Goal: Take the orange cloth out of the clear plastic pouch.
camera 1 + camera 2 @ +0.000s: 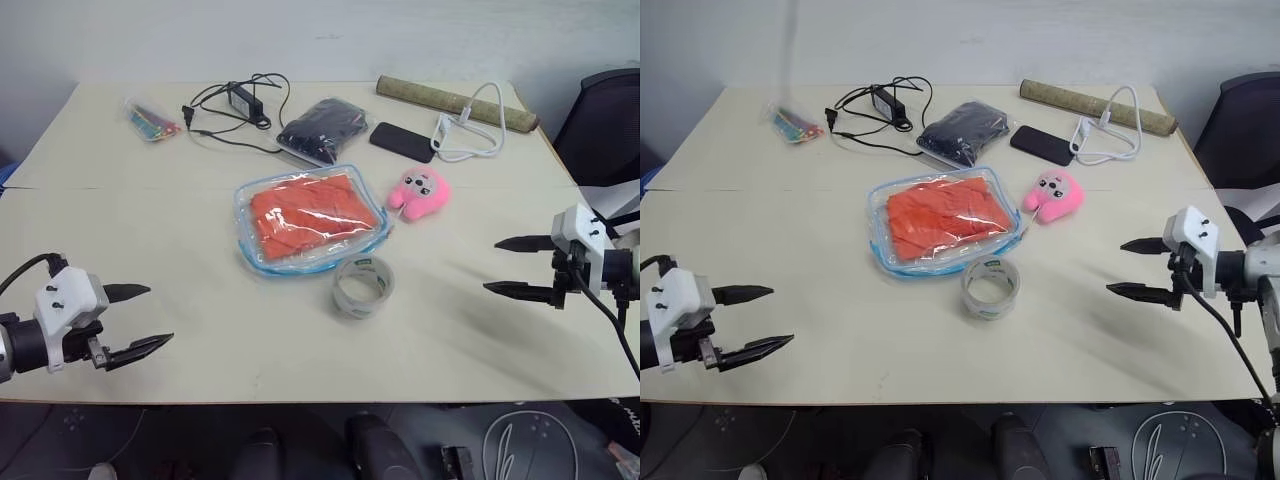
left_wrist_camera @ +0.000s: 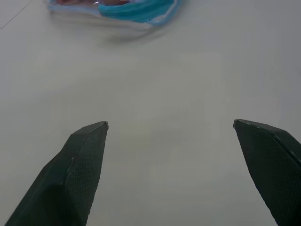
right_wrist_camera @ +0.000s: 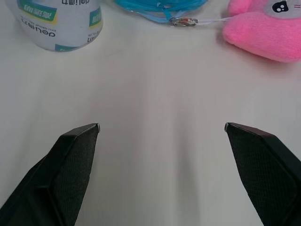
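Bare table [image 1: 150, 230] lies open between the left gripper [image 1: 150, 320] and the pouch [image 1: 309, 220]. From the right gripper [image 1: 505, 266], the tape roll [image 1: 362, 287] just beside the pouch's near edge and the pink toy [image 1: 420, 192] at its right flank crowd the way.

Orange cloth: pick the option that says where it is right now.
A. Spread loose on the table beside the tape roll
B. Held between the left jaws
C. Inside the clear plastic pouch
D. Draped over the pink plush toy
C: the orange cloth lies flat inside the clear plastic pouch, whose blue edge runs all round it; both grippers stand open and away from it.
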Robot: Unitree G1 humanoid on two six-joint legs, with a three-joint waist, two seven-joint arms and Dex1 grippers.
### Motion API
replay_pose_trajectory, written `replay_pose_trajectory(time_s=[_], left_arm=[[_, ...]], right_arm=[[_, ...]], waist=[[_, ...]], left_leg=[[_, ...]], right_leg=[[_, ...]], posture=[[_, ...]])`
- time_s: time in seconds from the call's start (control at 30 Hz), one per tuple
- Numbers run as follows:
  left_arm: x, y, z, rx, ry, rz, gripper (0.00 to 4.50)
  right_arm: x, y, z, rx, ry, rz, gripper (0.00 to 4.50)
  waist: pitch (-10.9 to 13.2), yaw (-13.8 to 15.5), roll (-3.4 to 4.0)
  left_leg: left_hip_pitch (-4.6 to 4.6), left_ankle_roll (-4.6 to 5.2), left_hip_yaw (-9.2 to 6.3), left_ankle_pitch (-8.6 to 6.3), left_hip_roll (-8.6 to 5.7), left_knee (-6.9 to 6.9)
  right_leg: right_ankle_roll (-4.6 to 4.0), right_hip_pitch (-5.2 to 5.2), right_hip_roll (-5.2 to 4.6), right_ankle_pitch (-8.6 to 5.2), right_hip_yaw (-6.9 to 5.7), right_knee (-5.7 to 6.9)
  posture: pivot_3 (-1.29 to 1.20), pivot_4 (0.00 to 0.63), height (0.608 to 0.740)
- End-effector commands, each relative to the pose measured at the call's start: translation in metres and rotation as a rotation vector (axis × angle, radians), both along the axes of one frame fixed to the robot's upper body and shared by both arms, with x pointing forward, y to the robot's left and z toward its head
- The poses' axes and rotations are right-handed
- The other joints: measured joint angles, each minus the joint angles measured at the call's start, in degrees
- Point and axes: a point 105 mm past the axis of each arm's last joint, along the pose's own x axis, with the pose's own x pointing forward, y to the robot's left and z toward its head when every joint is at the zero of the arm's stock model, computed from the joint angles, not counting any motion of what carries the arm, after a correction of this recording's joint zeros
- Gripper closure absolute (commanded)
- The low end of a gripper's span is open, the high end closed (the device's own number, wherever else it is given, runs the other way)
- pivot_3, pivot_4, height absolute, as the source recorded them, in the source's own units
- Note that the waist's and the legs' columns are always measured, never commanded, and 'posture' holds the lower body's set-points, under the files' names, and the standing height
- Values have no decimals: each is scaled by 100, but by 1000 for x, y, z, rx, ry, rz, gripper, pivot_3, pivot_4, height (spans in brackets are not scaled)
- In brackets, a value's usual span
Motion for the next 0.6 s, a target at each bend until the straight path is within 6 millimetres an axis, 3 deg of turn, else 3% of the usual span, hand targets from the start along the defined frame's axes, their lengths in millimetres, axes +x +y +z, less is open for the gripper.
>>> replay_pose_trajectory(time_s=[0.03,0.33,0.47,0.6], left_arm=[[1,-6,7,-24,-17,-27,0],[0,-21,13,-72,-13,-79,0],[-8,-59,36,-135,34,-228,0],[-22,-90,52,-114,85,-411,0]], right_arm=[[-4,0,18,-7,-36,12,19],[-2,7,25,-44,-88,31,19],[-13,51,49,-75,-126,239,19],[-29,99,56,-139,-161,499,19]], waist=[[0,-1,0],[0,2,0],[0,-3,0],[0,-2,1]], left_leg=[[0,0,1,0,0,0],[0,0,-1,0,0,2],[-1,0,-1,0,0,5],[-2,-3,-7,2,2,9]], right_leg=[[0,0,0,0,1,0],[0,0,0,0,-1,2],[0,-2,1,0,0,8],[0,-4,5,0,-2,16]], posture=[[0,150,740],[0,150,740],[0,150,740],[0,150,740]])
